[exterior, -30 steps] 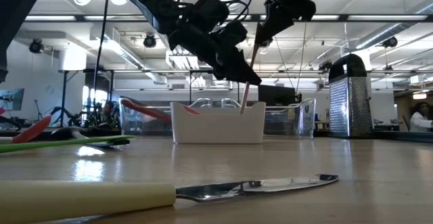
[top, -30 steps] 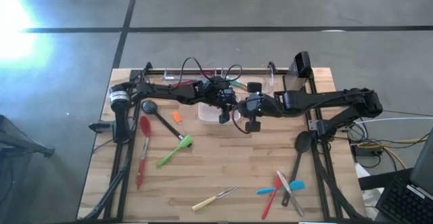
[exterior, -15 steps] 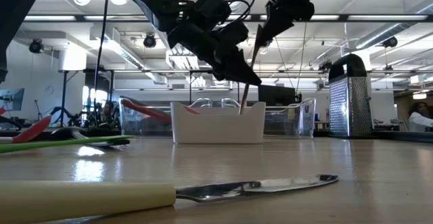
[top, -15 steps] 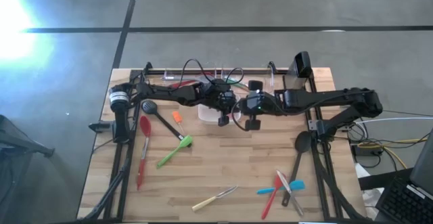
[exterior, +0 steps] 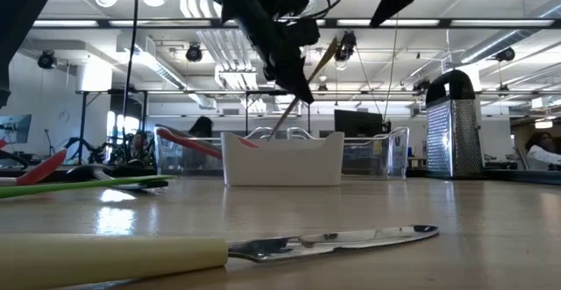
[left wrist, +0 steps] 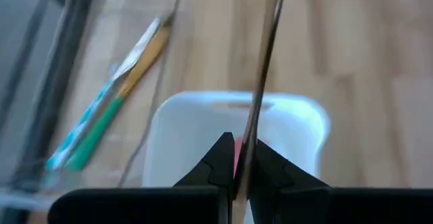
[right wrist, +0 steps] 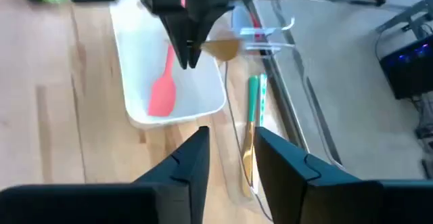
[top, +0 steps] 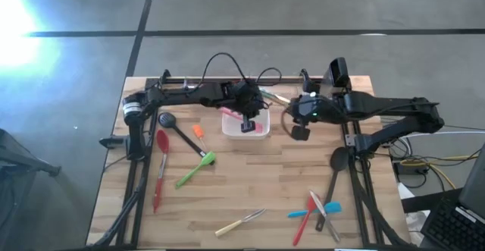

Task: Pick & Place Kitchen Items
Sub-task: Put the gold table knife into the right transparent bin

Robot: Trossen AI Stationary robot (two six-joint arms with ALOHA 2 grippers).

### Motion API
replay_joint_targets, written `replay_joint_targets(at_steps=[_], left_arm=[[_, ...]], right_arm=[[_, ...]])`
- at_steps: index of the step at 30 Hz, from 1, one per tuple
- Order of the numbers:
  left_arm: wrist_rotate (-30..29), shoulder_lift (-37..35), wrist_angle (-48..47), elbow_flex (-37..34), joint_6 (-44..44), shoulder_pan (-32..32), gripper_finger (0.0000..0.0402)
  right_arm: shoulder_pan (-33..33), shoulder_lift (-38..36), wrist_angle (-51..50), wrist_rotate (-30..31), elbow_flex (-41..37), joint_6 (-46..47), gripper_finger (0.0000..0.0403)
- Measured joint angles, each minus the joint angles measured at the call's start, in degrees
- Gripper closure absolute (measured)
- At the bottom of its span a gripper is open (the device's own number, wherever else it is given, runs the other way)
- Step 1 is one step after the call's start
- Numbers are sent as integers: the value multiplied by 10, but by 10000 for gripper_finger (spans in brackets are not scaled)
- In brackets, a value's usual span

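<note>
The left pincer (top: 248,124) hangs over the white dish (top: 261,131) near the tabletop's (top: 250,183) far edge, clamped on a slim wooden utensil (exterior: 307,86) tilted above it; a pink spatula (right wrist: 163,88) lies inside the dish; the right pincer (right wrist: 230,149), fingers apart and holding nothing, sits just beside the dish.

We see a slim wooden-handled utensil (exterior: 302,104) held tilted above the white dish, a pink spatula (right wrist: 162,92) lying inside it. On the counter lie a red spoon (top: 160,167), black ladle (top: 178,133), green spatula (top: 195,169), cream-handled knife (top: 239,222), and a red-blue-grey cluster (top: 318,211) by a black spoon (top: 336,167).
</note>
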Motion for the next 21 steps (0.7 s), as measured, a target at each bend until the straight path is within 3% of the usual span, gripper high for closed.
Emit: replay_joint_targets(at_steps=[6, 13, 21], left_arm=[[-95, 0, -61, 47, 68, 1, 379], [-211, 16, -33, 75, 191, 5, 379], [-311, 139, -93, 195, 278, 9, 379]], right_arm=[[12, -18, -5, -26, -15, 21, 270], [14, -20, -31, -29, -33, 35, 279], [13, -38, -55, -29, -39, 48, 299]])
